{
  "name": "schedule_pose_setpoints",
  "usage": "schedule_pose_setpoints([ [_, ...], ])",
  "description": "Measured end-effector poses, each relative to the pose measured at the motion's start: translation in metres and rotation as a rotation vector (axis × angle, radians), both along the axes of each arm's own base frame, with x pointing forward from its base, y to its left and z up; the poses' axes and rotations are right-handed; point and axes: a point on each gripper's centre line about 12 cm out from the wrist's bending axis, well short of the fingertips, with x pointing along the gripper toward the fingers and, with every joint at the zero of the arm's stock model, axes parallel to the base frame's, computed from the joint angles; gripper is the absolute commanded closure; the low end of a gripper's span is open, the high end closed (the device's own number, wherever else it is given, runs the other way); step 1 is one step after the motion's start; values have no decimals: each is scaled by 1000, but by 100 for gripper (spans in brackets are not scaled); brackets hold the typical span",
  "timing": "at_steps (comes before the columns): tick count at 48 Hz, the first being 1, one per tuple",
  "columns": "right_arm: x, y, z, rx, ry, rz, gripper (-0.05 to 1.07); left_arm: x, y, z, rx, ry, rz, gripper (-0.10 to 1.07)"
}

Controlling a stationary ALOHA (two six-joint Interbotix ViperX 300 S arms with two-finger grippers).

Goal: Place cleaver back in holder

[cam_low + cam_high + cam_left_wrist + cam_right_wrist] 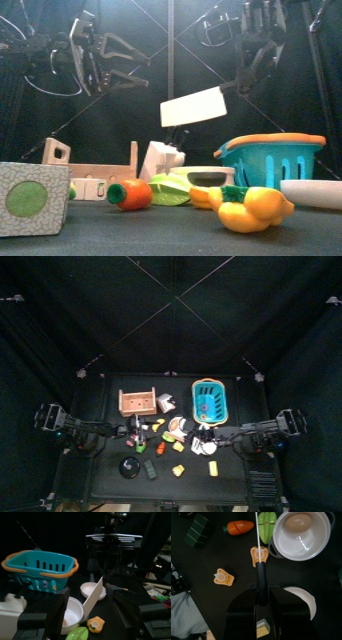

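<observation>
My right gripper [260, 594] is shut on the cleaver's black handle and holds it in the air above the table's middle. The white blade shows edge-on in the right wrist view [258, 532] and broad in the front view [194, 106], below the right gripper [250, 72]. It also shows in the left wrist view [93, 598]. The tan-orange wooden holder [138, 402] stands at the back left, low in the front view [96, 166]. My left gripper [87, 619] is open and empty; it hangs at the left [118, 62].
A blue basket [210, 402] stands right of the holder. Under the cleaver lie a white bowl [304, 536], a white plate [302, 601], a carrot [241, 527] and orange toy pieces [223, 577]. A cube [30, 198] and yellow toy [251, 210] stand at the front.
</observation>
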Motion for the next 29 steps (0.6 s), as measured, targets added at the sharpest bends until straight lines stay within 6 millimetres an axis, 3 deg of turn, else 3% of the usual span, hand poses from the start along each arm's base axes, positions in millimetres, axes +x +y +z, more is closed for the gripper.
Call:
schedule_pose_setpoints([
  [14,8,-34,46,111,40,-154,56,-44,26,22,13,-46,82,4],
  [29,34,-72,70,173,164,-248,56,-51,21,10,46,28,42,4],
])
